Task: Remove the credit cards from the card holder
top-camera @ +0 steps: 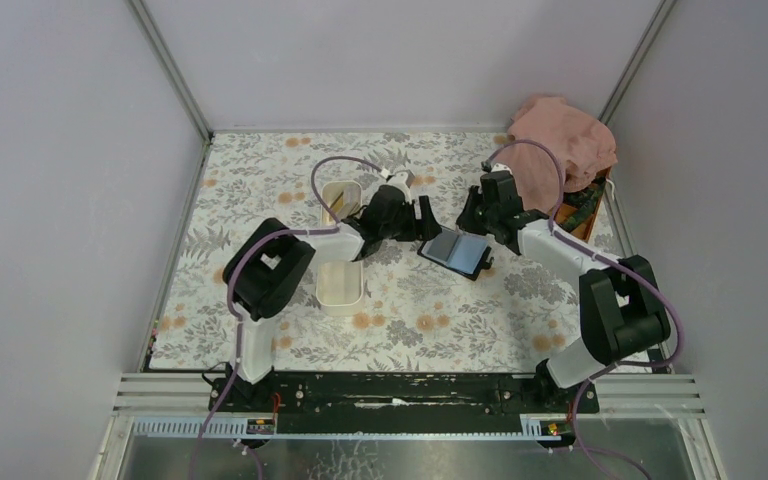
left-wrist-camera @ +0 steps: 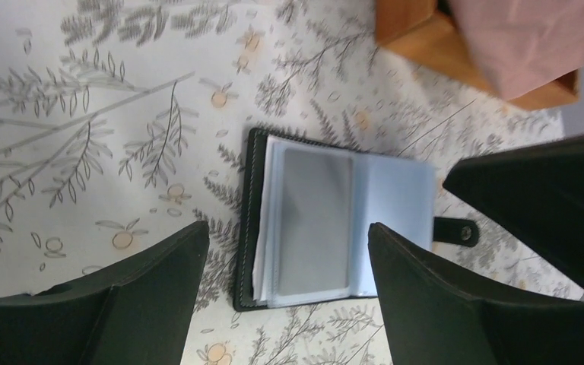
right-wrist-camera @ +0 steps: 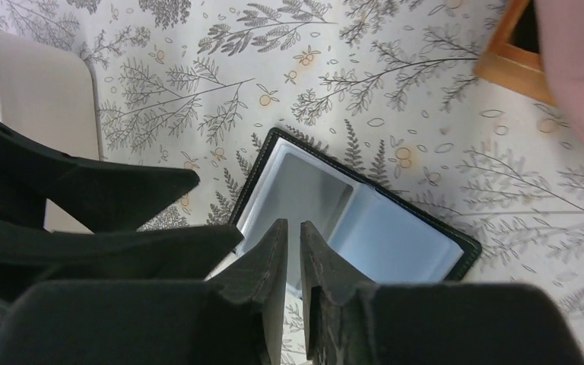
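Note:
The card holder (top-camera: 457, 250) lies open and flat on the floral table, black-edged with clear sleeves. One sleeve holds a grey credit card (left-wrist-camera: 315, 220), which also shows in the right wrist view as the credit card (right-wrist-camera: 298, 190). My left gripper (left-wrist-camera: 287, 232) hangs open and wide over the card holder (left-wrist-camera: 252, 220), at its left end, touching nothing. My right gripper (right-wrist-camera: 293, 232) hovers over the card holder (right-wrist-camera: 395, 236). Its jaws stand only a narrow slit apart, with nothing seen between them. In the top view the left gripper (top-camera: 428, 225) and right gripper (top-camera: 472, 222) face each other across the holder.
A long white tray (top-camera: 340, 285) lies left of the holder, partly under the left arm. An orange box (top-camera: 585, 208) with a pink cloth (top-camera: 560, 140) draped over it stands at the back right. Grey walls close in three sides.

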Controlling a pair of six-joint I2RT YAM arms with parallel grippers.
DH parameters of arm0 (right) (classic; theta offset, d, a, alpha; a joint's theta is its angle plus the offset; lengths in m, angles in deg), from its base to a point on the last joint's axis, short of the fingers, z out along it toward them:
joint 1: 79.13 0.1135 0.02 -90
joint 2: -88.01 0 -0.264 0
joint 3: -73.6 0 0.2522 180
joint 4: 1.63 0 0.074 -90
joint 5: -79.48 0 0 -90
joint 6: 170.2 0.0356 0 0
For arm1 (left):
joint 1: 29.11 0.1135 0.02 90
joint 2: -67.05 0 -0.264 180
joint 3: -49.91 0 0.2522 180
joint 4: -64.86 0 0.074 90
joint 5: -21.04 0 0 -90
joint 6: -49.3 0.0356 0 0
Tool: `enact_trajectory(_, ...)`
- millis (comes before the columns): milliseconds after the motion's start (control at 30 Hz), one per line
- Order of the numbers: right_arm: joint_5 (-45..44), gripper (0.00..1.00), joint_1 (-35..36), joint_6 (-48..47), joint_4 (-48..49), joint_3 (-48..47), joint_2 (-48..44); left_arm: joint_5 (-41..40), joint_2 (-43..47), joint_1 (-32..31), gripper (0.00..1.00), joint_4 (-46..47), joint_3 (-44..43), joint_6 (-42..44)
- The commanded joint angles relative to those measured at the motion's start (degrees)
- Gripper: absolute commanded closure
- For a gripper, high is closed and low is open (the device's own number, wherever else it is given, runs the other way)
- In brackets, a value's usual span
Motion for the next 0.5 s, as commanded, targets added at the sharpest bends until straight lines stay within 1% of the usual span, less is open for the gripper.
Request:
enact_trajectory(0, 3.45, 0.81, 0.24, -0.29, 1.76, -2.65, 4.55, 0.65, -0.76, -0.23, 0.16, -1.0, -0.84, 1.96)
enact_trajectory(133, 3.97, 0.8, 0.15, 1.72, 4.86, 1.39, 5.9, 1.38, 0.2, -0.44, 0.16, -0.26, 1.1, 1.9)
enact_trajectory(267, 5.37, 0.65, 0.21, 3.02, 7.66, 5.22, 7.02, 2.17, -0.5, -1.12, 0.16, -0.02, 1.24, 1.48)
enact_trajectory(300, 5.68, 0.63, 0.18, 3.4, 8.4, 6.06, 7.17, 2.47, -0.81, -1.41, 0.16, -0.05, 1.14, 1.26)
enact_trajectory(400, 6.11, 0.61, 0.22, 4.12, 9.95, 8.01, 7.75, 2.37, -1.33, -2.54, 0.16, -0.17, 1.31, 1.09)
enact_trajectory(467, 6.34, 0.61, 0.22, 4.37, 10.57, 8.91, 7.76, 1.39, -1.29, -3.21, 0.19, -0.36, 2.03, 1.14)
